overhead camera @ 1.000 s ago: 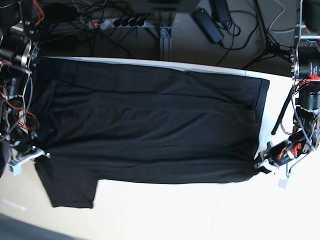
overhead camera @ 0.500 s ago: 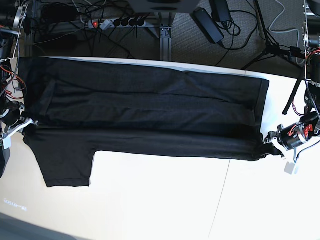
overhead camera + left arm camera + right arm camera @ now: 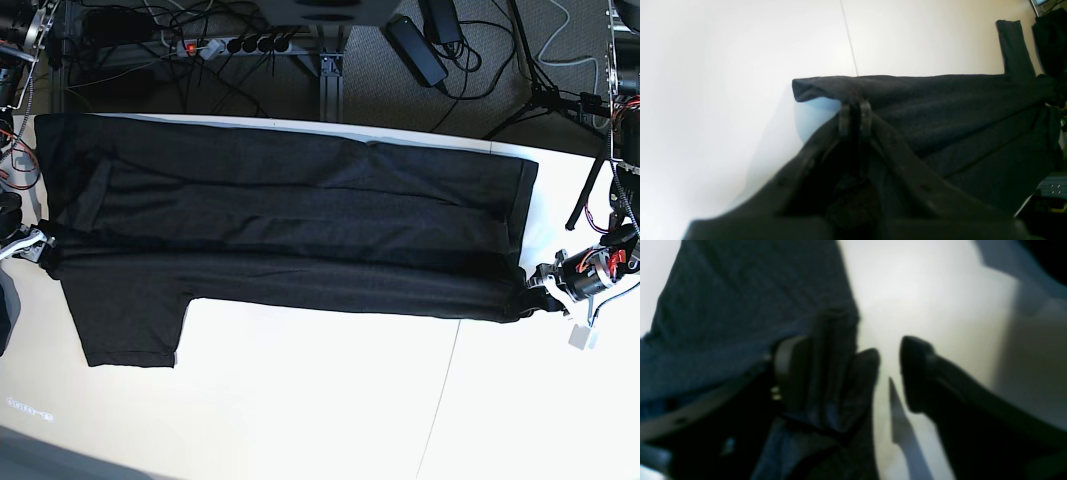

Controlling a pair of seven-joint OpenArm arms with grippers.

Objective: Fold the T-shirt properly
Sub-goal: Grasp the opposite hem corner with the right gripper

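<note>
— Where is the T-shirt [image 3: 290, 230] laid?
— Across the white surface [image 3: 330, 400], partly folded.
— And the jaws?
— The left gripper [image 3: 855, 115] is clamped on its hem corner; the right gripper [image 3: 846, 370] is spread wide, cloth draped between.

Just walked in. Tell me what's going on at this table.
A two-armed robot is folding a black T-shirt spread lengthwise across the white table. The left gripper has its jaws shut on the folded front edge at the hem end. The right gripper, at the shoulder end, has its jaws apart, with a bunch of fabric lying against one of them. One sleeve sticks out toward the front of the table.
</note>
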